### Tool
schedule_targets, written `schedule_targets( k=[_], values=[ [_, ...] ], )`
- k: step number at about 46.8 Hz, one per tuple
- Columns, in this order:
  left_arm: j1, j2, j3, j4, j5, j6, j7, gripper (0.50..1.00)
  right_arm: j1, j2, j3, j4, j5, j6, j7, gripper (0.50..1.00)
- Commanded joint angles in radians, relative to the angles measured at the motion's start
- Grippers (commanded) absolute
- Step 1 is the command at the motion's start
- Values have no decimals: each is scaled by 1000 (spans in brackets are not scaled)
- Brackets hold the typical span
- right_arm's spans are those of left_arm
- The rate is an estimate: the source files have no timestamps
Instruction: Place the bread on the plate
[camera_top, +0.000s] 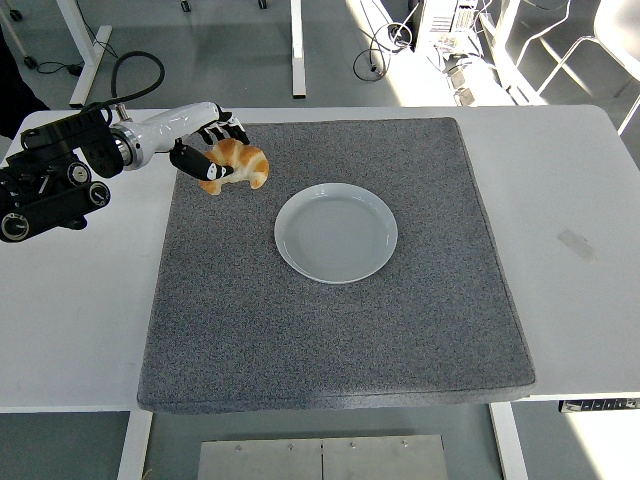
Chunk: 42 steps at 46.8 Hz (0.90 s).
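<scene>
Gripping the croissant (240, 165) with fingers curled around its left end, the left hand (205, 155) held it over the grey mat's (340, 330) far-left part, seemingly lifted clear so it could travel without dragging. The white plate (336, 233) sat empty, near, to its right, mid-mat on the white table (70, 310).

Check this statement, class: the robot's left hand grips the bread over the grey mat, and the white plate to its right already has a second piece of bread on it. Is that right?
Not quite. The plate is bare; the head view shows nothing on it. The rest stands: the left hand grips the bread over the grey mat, with the plate to its right.
</scene>
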Motion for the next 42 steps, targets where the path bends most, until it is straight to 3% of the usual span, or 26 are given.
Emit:
schedule_targets(
  k=[1,21,42],
  values=[
    [-17,-23,2,1,1,-1,2,671,0,0,0,0,0,0,0,1000],
    [-24,-152,2,4,8,0,7,677,0,0,0,0,0,0,0,1000],
    [-3,-221,5,7,18,6,20,681,0,0,0,0,0,0,0,1000]
  ],
)
